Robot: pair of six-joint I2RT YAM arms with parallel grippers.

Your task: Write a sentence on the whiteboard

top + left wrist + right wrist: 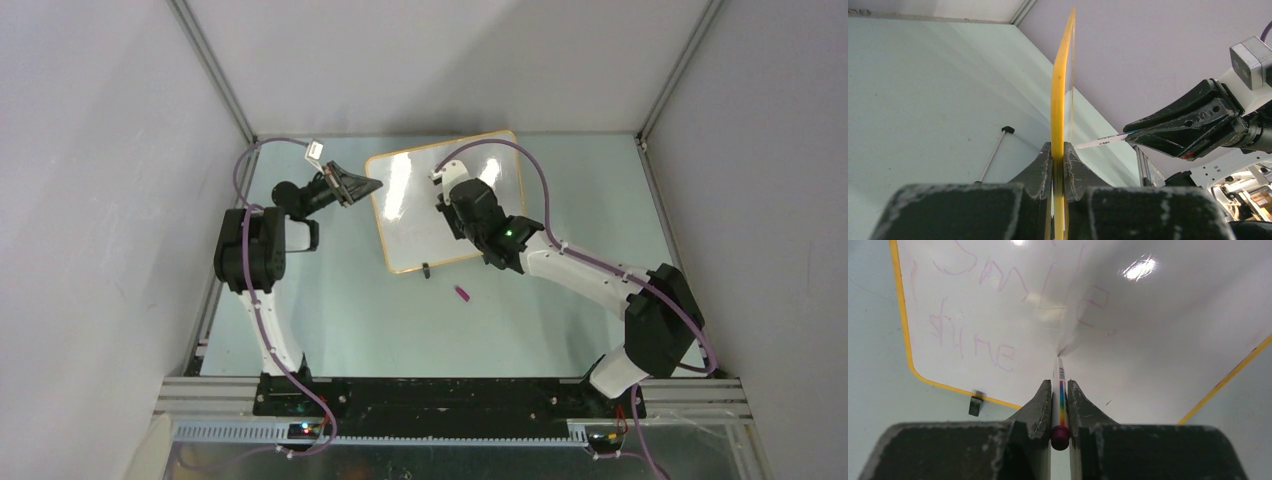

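Note:
The whiteboard, glossy white with a thin orange-yellow frame, is held tilted above the table. My left gripper is shut on its left edge; in the left wrist view the yellow frame runs edge-on between that gripper's fingers. My right gripper hangs over the board, shut on a white marker with a rainbow stripe and a purple end. The marker's tip rests on the whiteboard. Faint pink handwriting covers the board's left part. The left wrist view shows the marker sticking out of the right gripper.
A small purple cap lies on the pale green table below the board's near edge. A black clip foot sits on that edge, also seen as the foot. Grey walls with metal corner posts enclose the table.

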